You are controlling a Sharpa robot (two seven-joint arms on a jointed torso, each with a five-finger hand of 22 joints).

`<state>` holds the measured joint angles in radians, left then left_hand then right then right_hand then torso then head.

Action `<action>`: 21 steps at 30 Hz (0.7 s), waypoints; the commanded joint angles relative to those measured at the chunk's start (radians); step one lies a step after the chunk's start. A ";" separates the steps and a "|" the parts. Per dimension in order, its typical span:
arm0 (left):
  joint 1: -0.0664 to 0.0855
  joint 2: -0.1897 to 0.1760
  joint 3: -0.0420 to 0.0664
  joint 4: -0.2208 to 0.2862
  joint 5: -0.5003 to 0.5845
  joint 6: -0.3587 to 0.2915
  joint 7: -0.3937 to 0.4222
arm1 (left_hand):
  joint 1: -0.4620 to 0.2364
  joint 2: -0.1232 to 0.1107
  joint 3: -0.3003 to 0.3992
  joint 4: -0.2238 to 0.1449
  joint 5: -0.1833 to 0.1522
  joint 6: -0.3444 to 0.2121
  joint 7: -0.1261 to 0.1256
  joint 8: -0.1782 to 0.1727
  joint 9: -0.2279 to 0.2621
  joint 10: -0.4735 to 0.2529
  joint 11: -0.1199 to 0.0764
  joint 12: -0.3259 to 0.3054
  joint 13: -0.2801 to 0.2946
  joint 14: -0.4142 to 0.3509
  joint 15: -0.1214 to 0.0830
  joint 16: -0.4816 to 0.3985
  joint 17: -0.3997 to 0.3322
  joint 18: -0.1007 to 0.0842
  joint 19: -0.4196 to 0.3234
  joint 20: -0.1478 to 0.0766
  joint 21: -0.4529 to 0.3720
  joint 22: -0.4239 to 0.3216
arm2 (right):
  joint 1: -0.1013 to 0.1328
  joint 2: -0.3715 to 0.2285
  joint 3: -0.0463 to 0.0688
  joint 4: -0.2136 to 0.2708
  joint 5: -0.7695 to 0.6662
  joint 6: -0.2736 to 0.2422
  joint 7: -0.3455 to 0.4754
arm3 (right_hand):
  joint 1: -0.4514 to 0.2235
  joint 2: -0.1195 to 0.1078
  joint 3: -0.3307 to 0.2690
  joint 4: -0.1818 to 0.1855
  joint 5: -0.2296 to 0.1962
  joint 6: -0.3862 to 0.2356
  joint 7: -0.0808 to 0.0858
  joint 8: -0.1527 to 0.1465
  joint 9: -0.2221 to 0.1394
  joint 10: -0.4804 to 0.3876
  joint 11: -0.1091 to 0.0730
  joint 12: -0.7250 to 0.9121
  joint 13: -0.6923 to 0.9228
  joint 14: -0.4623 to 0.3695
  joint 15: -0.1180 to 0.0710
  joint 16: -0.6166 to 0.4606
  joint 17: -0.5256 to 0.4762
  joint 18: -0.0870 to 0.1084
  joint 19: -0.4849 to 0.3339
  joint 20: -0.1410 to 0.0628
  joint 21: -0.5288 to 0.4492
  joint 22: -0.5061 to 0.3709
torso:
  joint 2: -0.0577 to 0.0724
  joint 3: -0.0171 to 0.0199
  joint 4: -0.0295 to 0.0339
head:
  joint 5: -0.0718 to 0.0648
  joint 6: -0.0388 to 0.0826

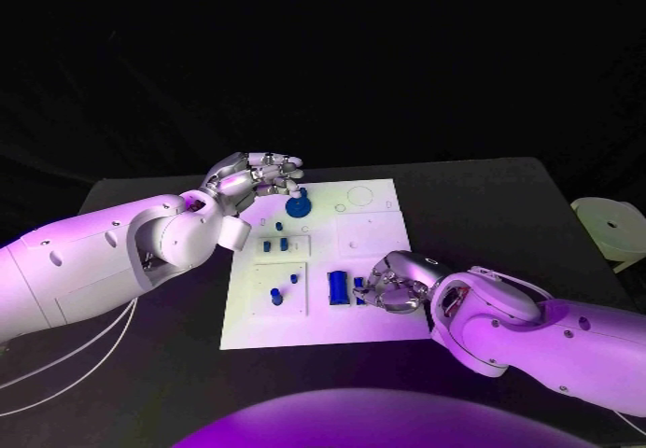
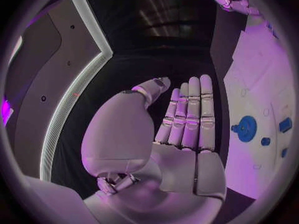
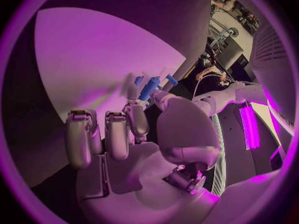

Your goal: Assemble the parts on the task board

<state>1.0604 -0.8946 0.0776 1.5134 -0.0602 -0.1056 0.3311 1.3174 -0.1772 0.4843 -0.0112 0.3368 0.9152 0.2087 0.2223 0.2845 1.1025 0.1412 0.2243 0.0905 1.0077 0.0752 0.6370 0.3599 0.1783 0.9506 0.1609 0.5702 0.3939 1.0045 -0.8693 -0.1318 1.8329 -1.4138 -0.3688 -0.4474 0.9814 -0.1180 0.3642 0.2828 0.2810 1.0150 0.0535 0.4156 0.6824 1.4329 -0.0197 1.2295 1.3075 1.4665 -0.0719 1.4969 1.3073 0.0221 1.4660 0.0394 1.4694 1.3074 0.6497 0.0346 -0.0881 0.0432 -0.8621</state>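
Board (image 1: pixel 363 280): one gear (image 1: pixel 298 206), one bar (image 1: pixel 338 287); two hands.

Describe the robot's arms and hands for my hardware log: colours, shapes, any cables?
Both arms are white, with smooth rounded shells and small dark dots. Thin pale cables trail beside the left arm. The left hand and right hand are silver metal with segmented fingers and bulbous palm housings.

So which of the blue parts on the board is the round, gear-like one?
The blue gear at the task board's far edge, beside the left hand; the other parts are small pegs or blocks.
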 commanded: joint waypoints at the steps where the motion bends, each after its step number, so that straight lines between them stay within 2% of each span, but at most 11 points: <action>1: 0.000 0.001 0.001 0.001 -0.002 0.017 0.004 | 0.000 0.006 0.000 0.001 0.003 -0.006 0.003 -0.004 0.001 -0.009 0.000 -0.001 0.002 -0.007 0.003 -0.005 0.001 0.001 0.003 0.006 -0.005 -0.001 | -0.001 -0.004 0.000 -0.002 -0.007 0.018 0.013 | 0.026 -0.005 -0.004 -0.007 0.004 0.008 0.000 -0.001 0.001 0.005 0.001 0.003 0.028 0.074 -0.008 0.004 0.111 -0.002 0.066 -0.008 0.005 0.236 | 0.000 -0.0006 0.0014 | -0.002 -0.001; 3: 0.000 0.002 0.001 0.001 -0.002 0.017 0.004 | 0.000 0.006 0.000 0.001 0.003 -0.006 0.003 -0.004 0.001 -0.009 0.000 -0.001 0.002 -0.007 0.003 -0.005 0.001 0.001 0.003 0.006 -0.005 -0.001 | -0.001 -0.008 0.000 -0.003 -0.007 0.022 0.016 | 0.049 -0.007 -0.004 -0.016 0.000 0.007 0.000 -0.002 0.001 0.006 0.001 0.004 0.029 0.074 -0.008 0.004 0.112 -0.001 0.066 -0.009 0.005 0.236 | 0.000 -0.0003 0.0016 | -0.001 -0.001; 6: 0.000 0.001 0.000 0.001 -0.002 0.017 0.003 | 0.000 0.006 0.000 0.001 0.003 -0.006 0.003 -0.004 0.001 -0.009 0.000 -0.001 0.002 -0.007 0.003 -0.005 0.001 0.001 0.003 0.006 -0.005 -0.001 | -0.001 -0.012 0.000 -0.004 -0.007 0.031 0.020 | 0.106 -0.003 0.009 -0.036 -0.103 0.006 0.000 -0.005 0.000 0.006 0.000 0.003 0.030 0.074 -0.008 0.004 0.113 -0.002 0.066 -0.009 0.005 0.236 | 0.001 0.0004 0.0010 | 0.001 -0.001; 9: 0.000 0.001 0.000 0.001 -0.002 0.018 0.003 | 0.000 0.006 0.000 0.001 0.003 -0.006 0.003 -0.004 0.001 -0.009 0.000 -0.001 0.002 -0.007 0.003 -0.005 0.001 0.001 0.003 0.006 -0.005 -0.001 | -0.001 -0.013 0.000 -0.006 -0.008 0.043 0.026 | 0.158 -0.020 0.023 -0.072 -0.136 0.005 -0.002 -0.007 -0.001 0.005 -0.002 0.003 0.031 0.074 -0.010 0.004 0.114 -0.001 0.066 -0.009 0.005 0.236 | 0.001 0.0001 0.0001 | 0.000 -0.001; 12: 0.000 0.001 0.000 0.001 -0.002 0.018 0.003 | 0.000 0.006 0.000 0.001 0.003 -0.006 0.003 -0.004 0.001 -0.009 0.000 -0.001 0.002 -0.007 0.003 -0.005 0.001 0.001 0.003 0.006 -0.005 -0.001 | -0.001 -0.012 0.000 -0.010 -0.008 0.051 0.030 | 0.182 -0.030 0.030 -0.089 -0.169 0.007 -0.002 -0.009 -0.003 0.005 -0.002 0.002 0.031 0.074 -0.010 0.003 0.112 -0.001 0.065 -0.009 0.004 0.236 | 0.000 -0.0003 -0.0001 | 0.000 -0.001; 18: 0.000 0.003 0.000 -0.001 -0.002 0.019 0.003 | 0.000 0.006 0.000 0.001 0.003 -0.006 0.003 -0.004 0.001 -0.009 0.000 -0.001 0.002 -0.007 0.003 -0.005 0.001 0.001 0.003 0.006 -0.005 -0.001 | -0.001 -0.007 0.000 -0.019 -0.009 0.053 0.032 | 0.178 -0.028 0.031 -0.084 -0.185 0.009 0.000 -0.010 -0.004 0.005 0.000 0.002 0.031 0.074 -0.009 0.004 0.114 -0.002 0.066 -0.009 0.005 0.236 | 0.000 0.0008 0.0007 | 0.001 0.000; 21: 0.000 0.004 0.000 -0.001 -0.002 0.019 0.003 | -0.001 0.007 0.001 0.002 0.004 -0.006 0.003 -0.005 0.001 -0.009 0.000 -0.001 0.002 -0.007 0.003 -0.006 0.002 0.002 0.003 0.006 -0.006 -0.002 | -0.001 0.000 0.000 -0.027 -0.009 0.052 0.031 | 0.176 -0.026 0.031 -0.082 -0.187 0.010 0.000 -0.010 -0.004 0.006 0.000 0.004 0.033 0.074 -0.009 0.005 0.115 -0.002 0.066 -0.009 0.007 0.237 | 0.000 -0.0002 0.0012 | -0.001 0.000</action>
<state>1.0604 -0.8932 0.0775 1.5115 -0.0603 -0.1041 0.3296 1.3174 -0.1772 0.4843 -0.0112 0.3368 0.9152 0.2087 0.2223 0.2844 1.1025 0.1412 0.2243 0.0913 1.0077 0.0752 0.6370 0.3607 0.1783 0.9506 0.1609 0.5702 0.3935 1.0045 -0.8725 -0.1318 1.8087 -1.4130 -0.3376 -0.4271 1.1586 -0.1479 0.3962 0.1984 0.1003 1.0176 0.0511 0.4117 0.6793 1.4329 -0.0197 1.2292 1.3074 1.4665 -0.0718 1.4969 1.3081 0.0221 1.4660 0.0395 1.4693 1.3081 0.6499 0.0346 -0.0877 0.0438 -0.8628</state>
